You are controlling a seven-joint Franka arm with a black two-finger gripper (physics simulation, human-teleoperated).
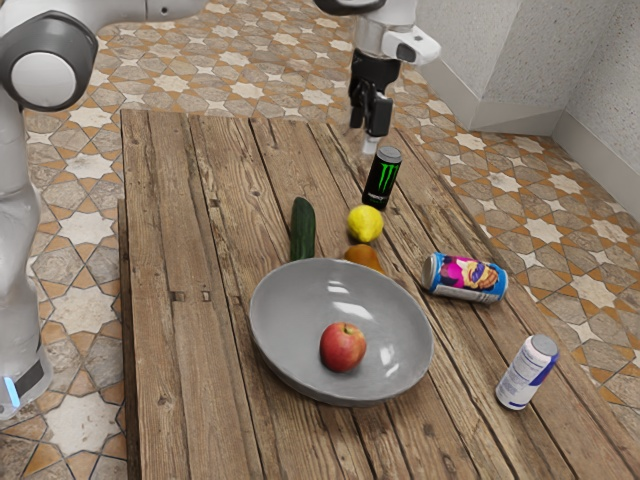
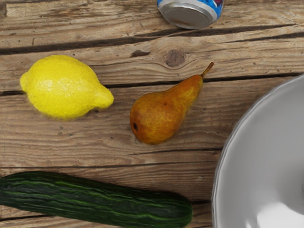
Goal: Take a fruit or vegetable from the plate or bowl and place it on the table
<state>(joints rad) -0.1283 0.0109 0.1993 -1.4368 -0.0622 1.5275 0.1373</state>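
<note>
Plank table [image 1: 200, 400]: apple [image 1: 343, 347] is held in bowl [image 1: 290, 315]. Exterior view: cucumber [image 1: 303, 228] is seen at bowl's 11 o'clock, lemon [image 1: 365, 224] at 12. Gripper [image 1: 362, 137] fingers are spread apart.

Glossy grey bowl [image 1: 290, 330], rough wood table [image 1: 210, 400]

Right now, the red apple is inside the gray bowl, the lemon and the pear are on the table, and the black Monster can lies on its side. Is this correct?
The black Monster can is not on its side: the exterior view shows it standing upright. The red apple is inside the gray bowl, and the lemon and pear are on the table.
</note>
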